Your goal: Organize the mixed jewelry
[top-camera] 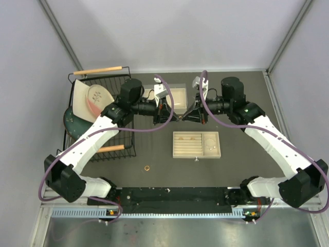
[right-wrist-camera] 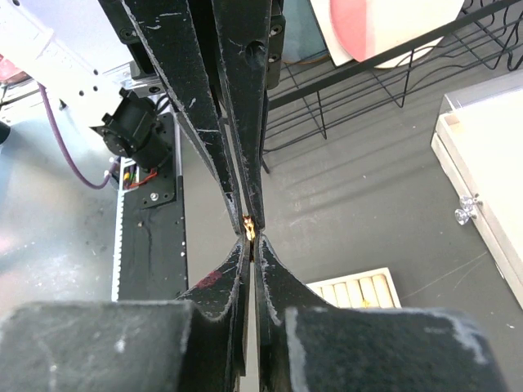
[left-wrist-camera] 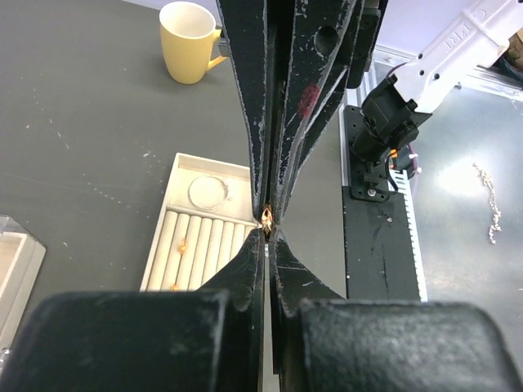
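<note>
Our left gripper (left-wrist-camera: 268, 238) and right gripper (right-wrist-camera: 251, 245) meet tip to tip in the air beyond the slotted tray (top-camera: 197, 156), and both are pinched together on one tiny ring (left-wrist-camera: 267, 216). We think the ring can twist out and drop if one side pulls away, because each holds only a thin edge. Between the black tips it shows only as a small gold-orange glint.

right hand (right-wrist-camera: 252, 247) — left hand (right-wrist-camera: 248, 211) | tip to tip | both pinch gold ring (right-wrist-camera: 249, 227)
</note>
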